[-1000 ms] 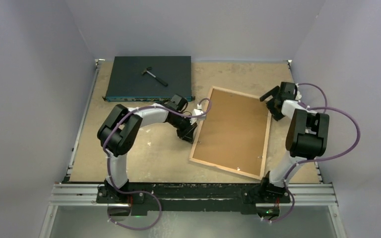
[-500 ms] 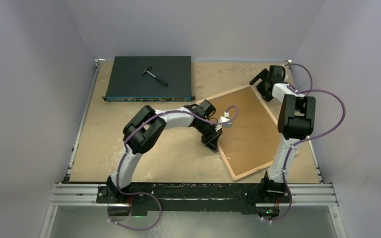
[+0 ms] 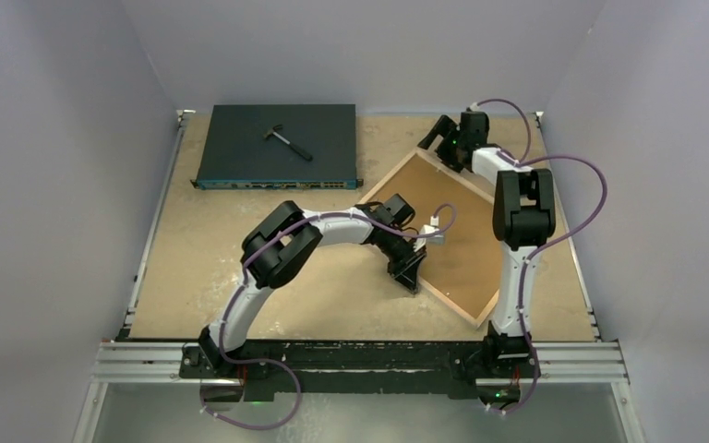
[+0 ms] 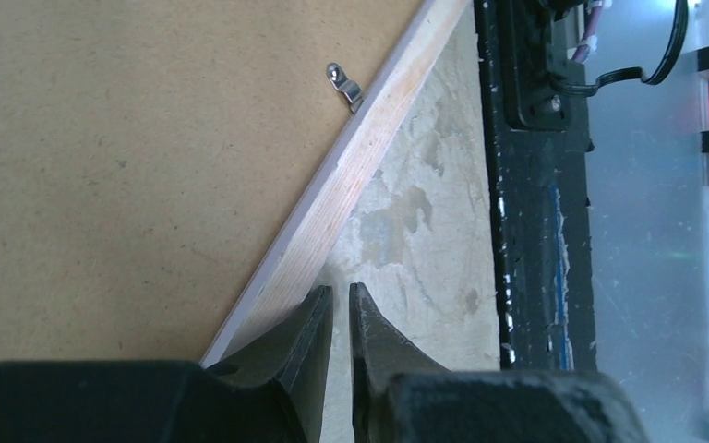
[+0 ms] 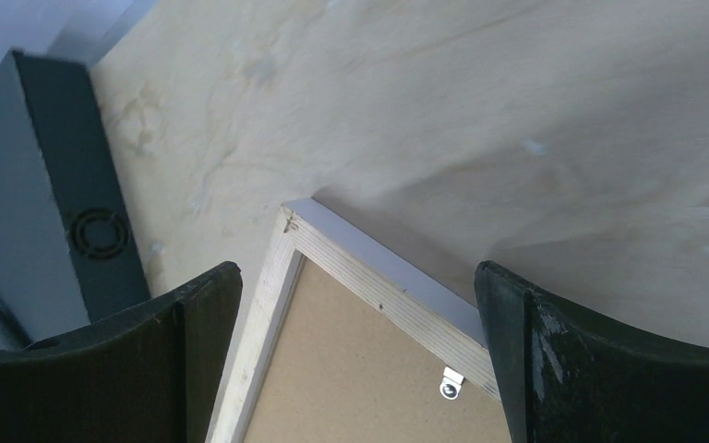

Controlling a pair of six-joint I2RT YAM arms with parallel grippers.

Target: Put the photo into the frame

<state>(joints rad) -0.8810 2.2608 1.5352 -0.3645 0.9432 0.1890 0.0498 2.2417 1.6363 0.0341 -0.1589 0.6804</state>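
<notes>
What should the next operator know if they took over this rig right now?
Left pincer: shut, empty, tips at the frame's wood rim on its near side.
Right pincer: open, empty, spread over the frame's far corner.
Frame: face down and skewed on the table, brown backing board in it, metal clip over the board's edge.
Photo: not in view; whether it is already under the board cannot be told.
Left: check for the photo, then square up the frame.
</notes>
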